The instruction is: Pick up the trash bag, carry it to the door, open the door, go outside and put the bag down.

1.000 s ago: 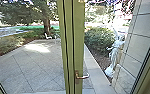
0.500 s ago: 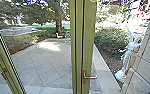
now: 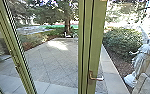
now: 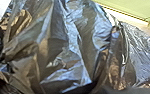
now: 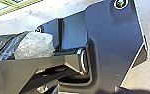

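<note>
"What's largest out there?"

"The paved yard [image 3: 46, 65], spreading round eight o'clock in the head view; behind it a tree [image 3: 67, 22], its trunk between eleven and twelve."

"And nearer?"

"The glass door's green frame [image 3: 99, 37], upright just right of centre, running from one o'clock down to five; another green post [image 3: 16, 60] leans near nine; through the glass, a leafy bush [image 3: 121, 41] sits just before three; a pale statue [image 3: 141, 60] stands past three, beside the bush."

"Where's the trash bag?"

"Right up close to the left wrist camera; black, shiny, crumpled plastic [image 4: 66, 50], with pale green framework [image 4: 133, 8] beyond it; the right wrist view has dark plastic [image 5: 6, 46] too, next to a clear, wrinkled bit [image 5: 36, 45]."

"Smaller still?"

"The door's metal handle [image 3: 98, 79], at five o'clock."

"Is either claw pinching the bag?"

"Can't tell; for the left claw or the right claw, I can't make out spread or pressed together."
</note>
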You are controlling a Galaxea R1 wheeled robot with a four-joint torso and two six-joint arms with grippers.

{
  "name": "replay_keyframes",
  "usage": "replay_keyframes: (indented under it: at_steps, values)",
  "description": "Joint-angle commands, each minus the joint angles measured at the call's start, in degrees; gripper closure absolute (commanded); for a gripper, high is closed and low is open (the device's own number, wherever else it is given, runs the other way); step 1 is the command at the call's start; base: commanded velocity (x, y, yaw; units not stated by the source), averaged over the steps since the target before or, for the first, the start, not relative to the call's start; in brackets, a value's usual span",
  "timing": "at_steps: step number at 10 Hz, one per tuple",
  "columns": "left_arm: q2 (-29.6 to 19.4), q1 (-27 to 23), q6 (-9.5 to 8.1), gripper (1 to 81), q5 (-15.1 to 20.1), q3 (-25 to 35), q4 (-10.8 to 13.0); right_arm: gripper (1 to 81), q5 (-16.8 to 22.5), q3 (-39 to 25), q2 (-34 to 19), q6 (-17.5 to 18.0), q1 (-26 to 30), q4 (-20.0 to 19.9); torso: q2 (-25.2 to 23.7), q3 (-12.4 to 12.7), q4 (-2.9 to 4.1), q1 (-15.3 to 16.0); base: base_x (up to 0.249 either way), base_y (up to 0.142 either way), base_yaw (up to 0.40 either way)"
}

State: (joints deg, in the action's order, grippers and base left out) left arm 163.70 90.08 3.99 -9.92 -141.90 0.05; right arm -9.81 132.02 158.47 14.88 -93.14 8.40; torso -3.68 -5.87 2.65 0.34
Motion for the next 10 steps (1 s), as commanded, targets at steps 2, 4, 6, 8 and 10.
replay_keyframes:
  at_steps: [2,4,6,8,10]
  values:
    - [-0.47,-2.05,-0.12,81.1,3.16,0.3,0.65,1.0,2.78,-0.55,-0.58,-0.21,1.77,0.57,0.0,0.0,0.0,0.0,0.0,0.0,0.172]
    - [-0.47,-2.05,-0.12,81.1,3.16,0.22,0.66,1.0,2.69,-0.12,-0.5,-0.21,1.76,0.57,0.0,0.0,0.0,0.0,0.0,0.0,0.16]
    - [-0.38,-2.05,-0.12,81.1,3.16,0.22,0.65,1.0,2.69,0.06,-0.32,-0.21,1.76,0.57,0.0,0.0,-0.02,0.0,0.0,0.0,0.162]
    - [-0.29,-2.05,-0.12,81.1,3.24,-0.05,0.74,1.0,2.69,0.24,-0.14,-0.38,1.76,0.57,0.0,0.0,-0.02,0.0,0.0,0.0,0.166]
    - [-0.29,-2.05,-0.12,81.1,3.24,-0.05,0.83,1.0,2.69,0.5,-0.05,-0.38,1.76,0.57,0.0,0.0,-0.02,0.0,0.0,0.0,0.176]
